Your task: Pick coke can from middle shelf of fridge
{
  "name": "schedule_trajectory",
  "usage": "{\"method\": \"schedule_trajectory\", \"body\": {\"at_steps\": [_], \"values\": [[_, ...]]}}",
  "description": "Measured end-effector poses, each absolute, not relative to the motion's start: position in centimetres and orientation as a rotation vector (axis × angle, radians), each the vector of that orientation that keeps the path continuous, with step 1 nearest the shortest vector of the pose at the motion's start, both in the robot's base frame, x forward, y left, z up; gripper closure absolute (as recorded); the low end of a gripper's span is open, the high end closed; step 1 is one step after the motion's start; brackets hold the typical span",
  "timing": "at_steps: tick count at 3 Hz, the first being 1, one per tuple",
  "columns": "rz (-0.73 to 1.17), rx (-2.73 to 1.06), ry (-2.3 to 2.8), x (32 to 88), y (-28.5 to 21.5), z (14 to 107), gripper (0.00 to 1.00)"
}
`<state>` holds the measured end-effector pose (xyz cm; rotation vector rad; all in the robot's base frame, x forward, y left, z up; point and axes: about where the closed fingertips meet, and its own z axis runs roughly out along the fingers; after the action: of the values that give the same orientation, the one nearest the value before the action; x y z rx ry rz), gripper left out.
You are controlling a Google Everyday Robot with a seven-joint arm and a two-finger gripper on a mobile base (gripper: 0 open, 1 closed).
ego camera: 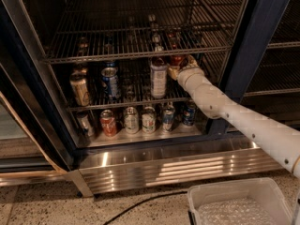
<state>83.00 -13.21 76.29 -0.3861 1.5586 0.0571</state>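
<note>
Middle shelf (133, 99): wire rack, level, spanning the fridge (255, 41) compartment. The gripper (180, 68) is over its right end, at the coke can (177, 60); whether that can rests on the rack cannot be told.

Just left of the gripper stands a white-labelled bottle (159, 78), upright. Further left is a blue can (110, 82), then a tan can (79, 89), farthest from the gripper.

Steel floor (140, 137), below the gripper: row of cans (149, 121), six, upright. The small blue can (189, 114) is almost directly beneath the gripper. The red-and-white can (108, 123) is second from the far end.
</note>
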Motion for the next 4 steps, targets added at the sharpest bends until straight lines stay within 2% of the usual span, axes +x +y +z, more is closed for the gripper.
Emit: {"method": "schedule_trajectory", "body": {"at_steps": [2,4], "values": [[0.037,-0.388,1.539,84.6,-12.7,76.4,0.38],[-0.014,-0.345,1.542,85.7,-14.6,76.2,0.38]]}}
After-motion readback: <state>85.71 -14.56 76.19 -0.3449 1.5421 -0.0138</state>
